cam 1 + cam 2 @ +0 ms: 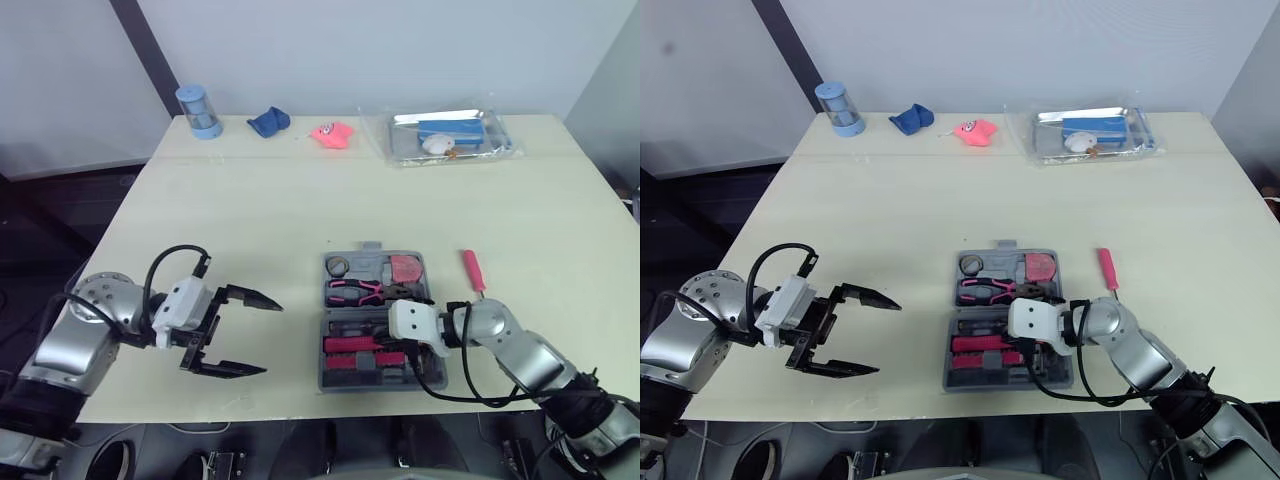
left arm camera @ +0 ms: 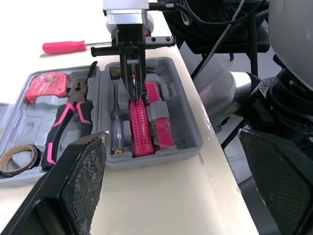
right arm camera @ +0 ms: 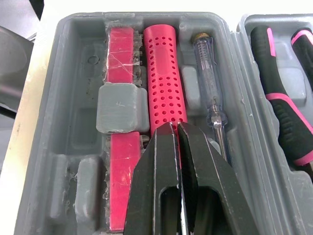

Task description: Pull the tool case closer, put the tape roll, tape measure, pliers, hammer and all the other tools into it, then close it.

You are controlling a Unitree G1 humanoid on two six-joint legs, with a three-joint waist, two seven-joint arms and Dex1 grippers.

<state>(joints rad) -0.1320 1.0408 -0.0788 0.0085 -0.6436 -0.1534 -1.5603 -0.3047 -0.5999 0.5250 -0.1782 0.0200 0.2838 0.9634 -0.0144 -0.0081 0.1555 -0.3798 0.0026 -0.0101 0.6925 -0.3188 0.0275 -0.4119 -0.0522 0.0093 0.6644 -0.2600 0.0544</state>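
The grey tool case [image 1: 323,300] lies open near the table's front edge. Its far half holds the tape roll [image 1: 339,266], the pink tape measure [image 1: 405,268] and the pink-and-black pliers [image 1: 355,292]. In the near half lie the pink perforated hammer handle [image 3: 165,73], a clear-handled screwdriver [image 3: 208,73] and a pink bar [image 3: 121,49]. My right gripper [image 3: 177,128] hovers over the near half, shut, its tips just above the hammer handle. A pink-handled screwdriver [image 1: 472,270] rests on the table right of the case. My left gripper [image 1: 270,337] stands open to the left of the case, holding nothing.
Along the far edge stand a blue cylinder [image 1: 200,110], a blue cloth [image 1: 268,121], a pink object [image 1: 332,133] and a clear tray [image 1: 398,150] with items. The case sits close to the front table edge. Bare tabletop lies between the case and the far objects.
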